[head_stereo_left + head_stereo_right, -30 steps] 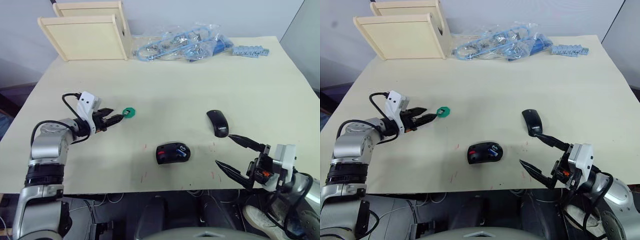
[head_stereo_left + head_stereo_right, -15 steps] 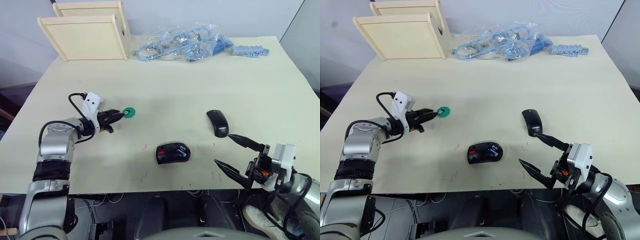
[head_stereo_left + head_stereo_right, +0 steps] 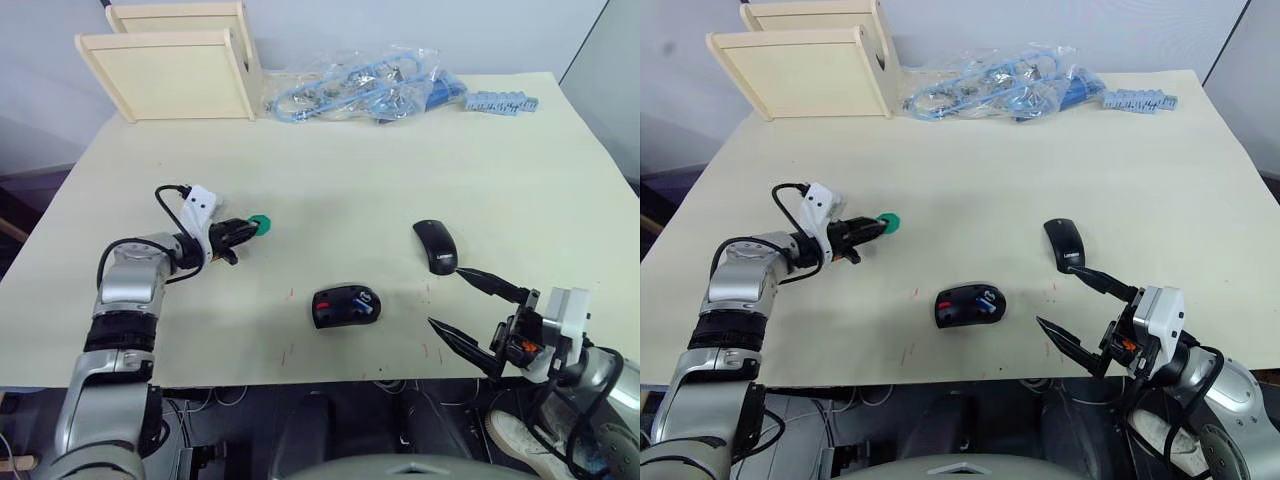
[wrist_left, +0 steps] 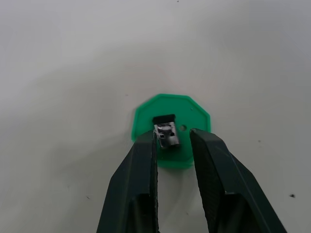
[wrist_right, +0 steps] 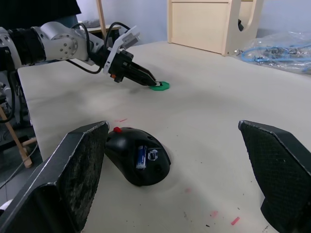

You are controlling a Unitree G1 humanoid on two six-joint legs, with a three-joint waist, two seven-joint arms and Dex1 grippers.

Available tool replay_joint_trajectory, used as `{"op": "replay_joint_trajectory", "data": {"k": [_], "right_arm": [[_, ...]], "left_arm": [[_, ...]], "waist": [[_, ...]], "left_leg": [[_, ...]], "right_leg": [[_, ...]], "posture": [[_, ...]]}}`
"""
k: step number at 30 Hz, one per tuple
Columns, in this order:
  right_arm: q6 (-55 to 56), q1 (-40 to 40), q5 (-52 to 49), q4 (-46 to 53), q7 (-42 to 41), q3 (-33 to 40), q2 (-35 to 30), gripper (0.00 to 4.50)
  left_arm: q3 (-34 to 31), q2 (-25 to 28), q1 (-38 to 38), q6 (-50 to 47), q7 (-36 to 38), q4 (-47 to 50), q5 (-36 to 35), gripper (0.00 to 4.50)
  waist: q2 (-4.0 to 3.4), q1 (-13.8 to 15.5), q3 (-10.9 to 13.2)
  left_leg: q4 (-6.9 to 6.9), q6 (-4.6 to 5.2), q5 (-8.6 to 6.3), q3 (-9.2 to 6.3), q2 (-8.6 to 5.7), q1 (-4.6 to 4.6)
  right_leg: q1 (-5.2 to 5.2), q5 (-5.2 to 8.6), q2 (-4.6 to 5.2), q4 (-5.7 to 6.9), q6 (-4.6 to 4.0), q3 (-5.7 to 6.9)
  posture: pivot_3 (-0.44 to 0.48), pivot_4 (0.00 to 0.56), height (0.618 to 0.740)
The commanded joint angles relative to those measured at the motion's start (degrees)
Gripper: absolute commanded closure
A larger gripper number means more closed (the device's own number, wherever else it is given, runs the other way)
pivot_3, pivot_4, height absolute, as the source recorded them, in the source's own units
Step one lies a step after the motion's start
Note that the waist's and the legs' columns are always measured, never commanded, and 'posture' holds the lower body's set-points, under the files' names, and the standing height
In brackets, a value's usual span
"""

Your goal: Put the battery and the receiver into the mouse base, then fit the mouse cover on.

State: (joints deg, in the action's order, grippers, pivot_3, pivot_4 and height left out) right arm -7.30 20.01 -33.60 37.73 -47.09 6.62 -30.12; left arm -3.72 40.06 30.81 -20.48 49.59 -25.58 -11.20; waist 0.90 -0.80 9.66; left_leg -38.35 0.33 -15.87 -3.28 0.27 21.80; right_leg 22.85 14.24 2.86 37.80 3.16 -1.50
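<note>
**Reaching for the receiver on its green disc**

Our left gripper (image 4: 172, 145) has its fingers slightly apart, straddling the small metal receiver (image 4: 165, 135) standing in the green disc (image 4: 171, 130), which props it up for pinching. The mouse base (image 3: 345, 305) lies mid-table, the blue battery (image 5: 141, 156) already seated inside. The mouse cover (image 3: 435, 246) waits just beside our wide-open right gripper (image 3: 478, 316), ready for fitting.

Silver-grey jointed arms carry black cables, white wrist blocks and tapered black fingers (image 3: 232, 231).
</note>
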Motion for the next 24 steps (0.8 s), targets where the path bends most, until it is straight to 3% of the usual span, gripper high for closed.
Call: {"op": "replay_joint_trajectory", "data": {"k": [1, 24], "right_arm": [[0.5, 0.4, -0.8, 2.8, 0.2, 0.0, -0.2, 0.00], [0.9, 1.0, -0.6, 2.4, 0.0, 0.1, -0.2, 0.00]], "left_arm": [[0.1, -0.2, 1.5, 1.9, -0.6, -0.5, 1.0, 3.32], [0.5, -0.5, 1.2, 1.9, -2.0, -1.3, 3.3, 3.32]], "waist": [[0.00, 0.0, 0.0], [0.00, 0.0, 0.0]], "left_leg": [[0.00, 0.00, 0.00, -0.01, 0.00, 0.00], [0.00, 0.00, 0.00, -0.01, -0.01, -0.01]], "right_leg": [[0.00, 0.00, 0.00, 0.00, 0.00, 0.00], [0.00, 0.00, 0.00, 0.03, 0.00, 0.00]], "posture": [[0.000, 0.150, 0.740], [0.000, 0.150, 0.740]]}}
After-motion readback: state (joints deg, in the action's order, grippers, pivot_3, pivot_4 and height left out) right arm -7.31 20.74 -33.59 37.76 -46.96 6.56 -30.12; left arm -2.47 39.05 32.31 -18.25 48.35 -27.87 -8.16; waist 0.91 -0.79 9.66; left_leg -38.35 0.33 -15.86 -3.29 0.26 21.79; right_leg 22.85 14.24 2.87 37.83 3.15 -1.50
